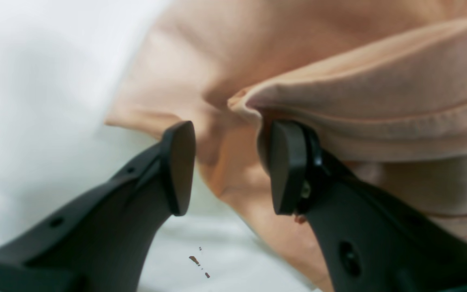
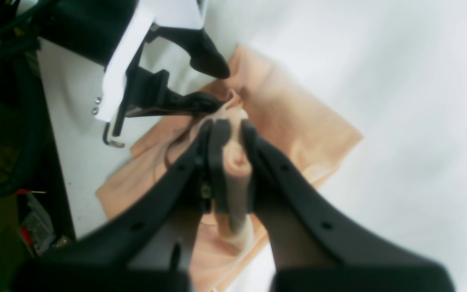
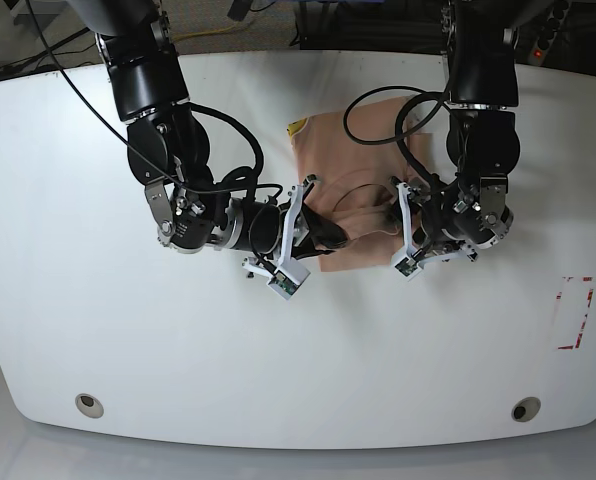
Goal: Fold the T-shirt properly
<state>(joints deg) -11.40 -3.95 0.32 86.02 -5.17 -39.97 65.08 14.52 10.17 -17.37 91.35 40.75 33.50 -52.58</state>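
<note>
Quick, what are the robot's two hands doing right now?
Left gripper: open, fingers apart beside a T-shirt fold, holding nothing.
Right gripper: closed, pinching the T-shirt.

Looks like a robotics lab. Broad white rounded table [image 3: 68, 330] with red tape rectangle [image 3: 575, 312], black cables [image 3: 53, 75] trailing behind.

White table [image 3: 98, 330]; red-taped rectangle [image 3: 574, 312] at its edge; two round holes [image 3: 89, 404].

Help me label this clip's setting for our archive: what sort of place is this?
Probably a robotics lab or test bench, not a home. Two black robot arms work over a bare white table with bolt holes, a T-shirt lies on it, and loose cables run behind the far edge.
</note>
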